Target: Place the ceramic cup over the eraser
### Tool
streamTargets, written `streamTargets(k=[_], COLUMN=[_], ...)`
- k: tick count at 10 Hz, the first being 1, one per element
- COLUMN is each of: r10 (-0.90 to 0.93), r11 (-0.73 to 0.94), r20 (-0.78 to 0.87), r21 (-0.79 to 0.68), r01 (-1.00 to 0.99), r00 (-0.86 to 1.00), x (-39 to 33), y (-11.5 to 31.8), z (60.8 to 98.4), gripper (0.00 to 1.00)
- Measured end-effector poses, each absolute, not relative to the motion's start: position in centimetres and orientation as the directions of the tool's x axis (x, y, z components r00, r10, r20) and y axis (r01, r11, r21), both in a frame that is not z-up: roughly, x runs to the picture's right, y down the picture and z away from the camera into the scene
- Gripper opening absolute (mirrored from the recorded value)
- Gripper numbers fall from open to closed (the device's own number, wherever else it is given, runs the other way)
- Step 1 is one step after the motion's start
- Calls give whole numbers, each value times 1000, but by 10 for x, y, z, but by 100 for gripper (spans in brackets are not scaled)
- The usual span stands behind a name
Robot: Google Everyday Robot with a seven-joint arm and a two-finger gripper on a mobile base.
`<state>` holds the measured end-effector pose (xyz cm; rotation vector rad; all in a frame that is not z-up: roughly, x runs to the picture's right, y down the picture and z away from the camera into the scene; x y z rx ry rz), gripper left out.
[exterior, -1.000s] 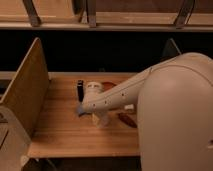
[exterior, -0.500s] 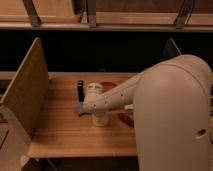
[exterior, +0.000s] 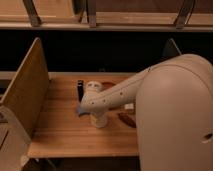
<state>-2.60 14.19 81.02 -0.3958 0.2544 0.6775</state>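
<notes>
The ceramic cup (exterior: 99,121), small and cream-white, stands on the wooden table (exterior: 60,132) near its middle. My gripper (exterior: 97,113) comes down on the cup from above at the end of the white arm and is shut on its upper part; the rim is hidden under the wrist. The eraser (exterior: 80,90), a narrow black block, stands upright a short way behind and to the left of the cup, apart from it and from the gripper.
An orange-red bowl (exterior: 107,86) sits behind the arm. A flat light-blue piece (exterior: 80,110) lies just left of the cup. A small white block (exterior: 129,106) and a brown object (exterior: 128,119) lie to the right. A slanted wooden panel (exterior: 27,95) borders the left side.
The gripper has lowered onto the cup and shut on it. The arm shifted slightly; the cup and the eraser stand where they were.
</notes>
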Motion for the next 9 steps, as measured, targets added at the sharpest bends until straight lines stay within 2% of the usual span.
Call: streamTargets(k=[6,9], r10=[544,581], r11=[730,724], r20=[-383,-363], r21=[-223,-180], r01=[-646,-666], r00=[747,729], x=[-24,-13], y=[97,64], z=[752,742], gripper=[0,0])
